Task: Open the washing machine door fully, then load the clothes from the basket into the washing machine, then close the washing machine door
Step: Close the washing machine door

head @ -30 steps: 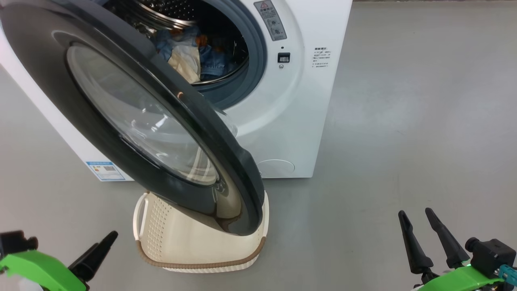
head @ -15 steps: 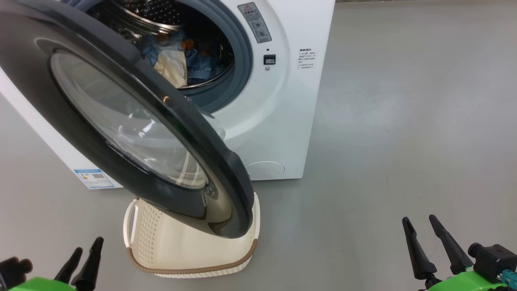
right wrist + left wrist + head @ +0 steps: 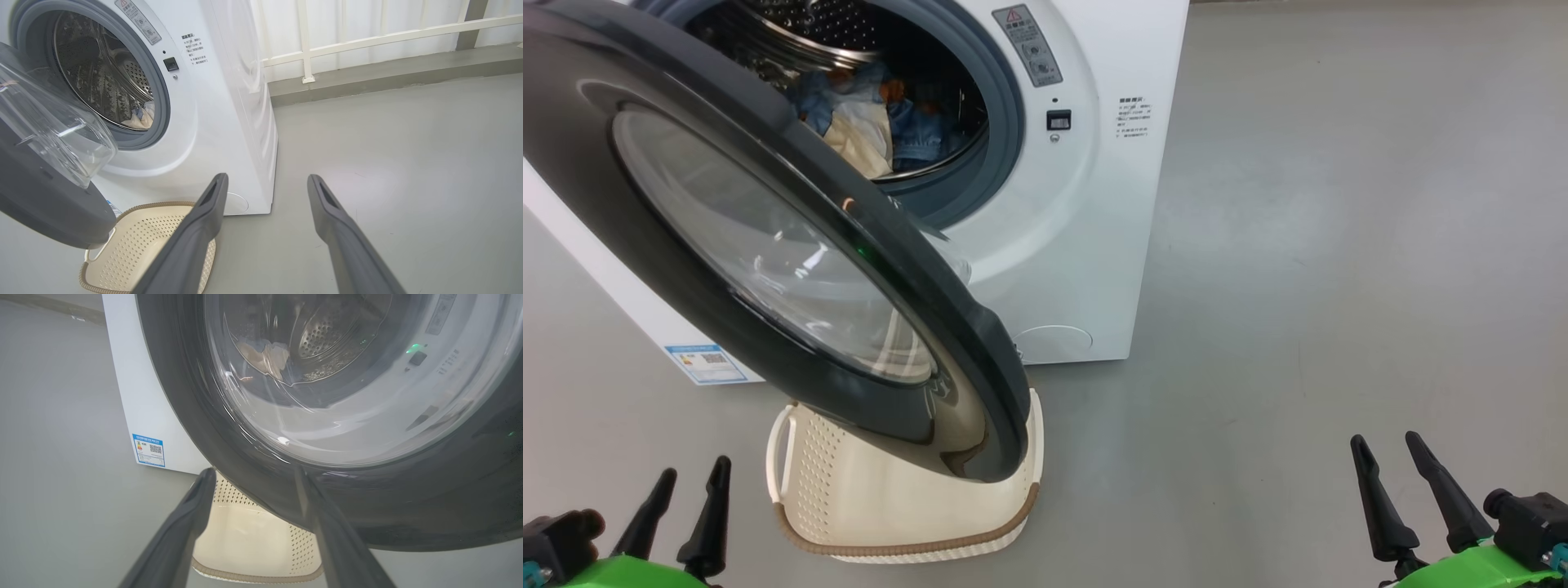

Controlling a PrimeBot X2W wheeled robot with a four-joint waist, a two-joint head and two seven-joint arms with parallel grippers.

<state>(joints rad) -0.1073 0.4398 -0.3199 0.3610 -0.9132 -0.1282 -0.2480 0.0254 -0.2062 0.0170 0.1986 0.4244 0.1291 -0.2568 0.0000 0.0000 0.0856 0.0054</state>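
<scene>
left end effector [image 3: 693, 472] low left, spread apart, empty | door [image 3: 768, 245] swung out over basket [image 3: 907, 545], stiff, heavy-looking, glossy; best pushed at black rim, not glass | clothes [image 3: 858, 135] in drum, soft, light | right end effector [image 3: 1385, 445] apart, empty

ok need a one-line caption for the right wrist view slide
Open right fingers poised beside the washing machine: door open, clothes in the drum, basket looking empty.

Clothes [image 3: 866, 135] lie inside washer [image 3: 1094, 245]; open door [image 3: 768, 245] hangs over basket [image 3: 882, 506]; basket sits on floor [image 3: 1339, 245] before washer.
</scene>
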